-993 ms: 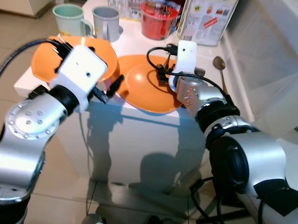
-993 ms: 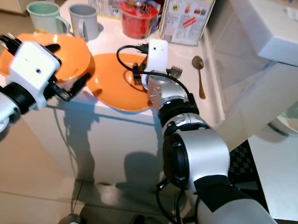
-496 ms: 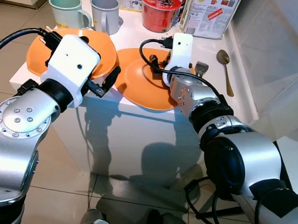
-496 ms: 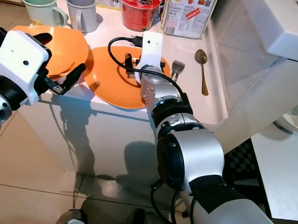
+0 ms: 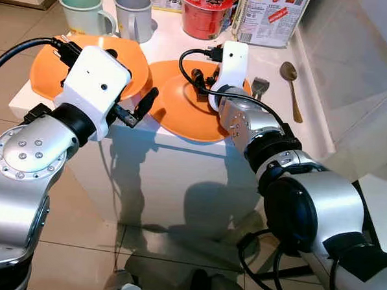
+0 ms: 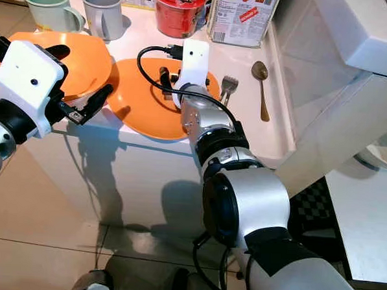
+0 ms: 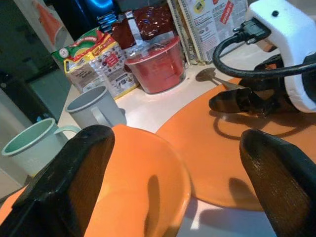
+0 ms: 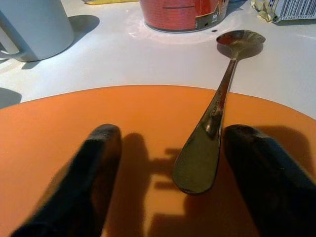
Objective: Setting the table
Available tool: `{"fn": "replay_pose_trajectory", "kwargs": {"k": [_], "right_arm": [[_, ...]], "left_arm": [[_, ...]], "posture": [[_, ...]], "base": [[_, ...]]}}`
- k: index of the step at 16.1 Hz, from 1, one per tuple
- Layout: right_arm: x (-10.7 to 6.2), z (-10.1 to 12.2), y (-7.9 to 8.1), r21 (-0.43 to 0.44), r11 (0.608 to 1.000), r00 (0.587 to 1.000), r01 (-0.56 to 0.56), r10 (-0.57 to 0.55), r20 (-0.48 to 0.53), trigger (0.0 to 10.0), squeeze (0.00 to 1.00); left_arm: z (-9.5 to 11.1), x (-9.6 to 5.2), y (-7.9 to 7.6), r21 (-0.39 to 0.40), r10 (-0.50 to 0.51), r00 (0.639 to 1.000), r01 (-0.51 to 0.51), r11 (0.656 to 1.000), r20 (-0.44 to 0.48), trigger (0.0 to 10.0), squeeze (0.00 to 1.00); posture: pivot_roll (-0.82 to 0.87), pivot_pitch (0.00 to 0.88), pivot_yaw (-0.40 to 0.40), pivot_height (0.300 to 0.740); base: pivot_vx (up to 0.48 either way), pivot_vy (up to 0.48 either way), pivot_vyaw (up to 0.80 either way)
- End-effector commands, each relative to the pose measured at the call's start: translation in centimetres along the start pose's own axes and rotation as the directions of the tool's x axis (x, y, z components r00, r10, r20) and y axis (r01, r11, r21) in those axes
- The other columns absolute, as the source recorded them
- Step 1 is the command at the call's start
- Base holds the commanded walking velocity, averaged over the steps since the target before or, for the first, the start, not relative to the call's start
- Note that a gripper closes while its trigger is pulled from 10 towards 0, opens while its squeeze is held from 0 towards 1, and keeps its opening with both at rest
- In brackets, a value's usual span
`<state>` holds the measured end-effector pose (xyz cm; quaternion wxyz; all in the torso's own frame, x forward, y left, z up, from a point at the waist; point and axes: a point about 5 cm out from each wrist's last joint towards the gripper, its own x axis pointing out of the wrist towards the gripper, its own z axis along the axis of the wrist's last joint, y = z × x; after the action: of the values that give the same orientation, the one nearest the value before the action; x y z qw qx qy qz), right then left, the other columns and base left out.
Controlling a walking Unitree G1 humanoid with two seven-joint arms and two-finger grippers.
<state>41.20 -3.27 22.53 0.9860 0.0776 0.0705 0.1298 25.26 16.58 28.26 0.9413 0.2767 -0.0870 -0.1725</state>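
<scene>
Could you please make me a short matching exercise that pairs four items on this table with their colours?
Things:
1. Plate under the right gripper
2. Mug at the far left corner
3. Mug beside it
4. Tub near the cartons

Colours:
A. grey
B. red
C. orange
D. pale green

Pairs: 1-C, 2-D, 3-A, 4-B
</scene>
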Motion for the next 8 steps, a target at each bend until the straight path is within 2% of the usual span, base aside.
{"fn": "replay_pose_trajectory", "kwargs": {"k": [1,8], "right_arm": [[-0.03,-0.41,-0.28,0.017,1.0,1.0,0.003,-0.002,-0.006,0.0,0.0],[-0.05,-0.42,-0.71,0.048,0.999,1.0,0.016,-0.016,-0.004,0.0,0.0]], "left_arm": [[0.64,-0.14,-0.47,-0.001,-0.043,0.999,0.043,0.999,0.028,10.0,0.0],[0.78,-0.01,-0.34,-0.01,-0.044,0.998,0.044,0.999,0.036,10.0,0.0]], "posture": [[0.25,0.207,-0.127,0.74],[0.25,0.202,-0.122,0.74]], "base": [[0.0,0.0,0.0],[0.0,0.0,0.0]]}}
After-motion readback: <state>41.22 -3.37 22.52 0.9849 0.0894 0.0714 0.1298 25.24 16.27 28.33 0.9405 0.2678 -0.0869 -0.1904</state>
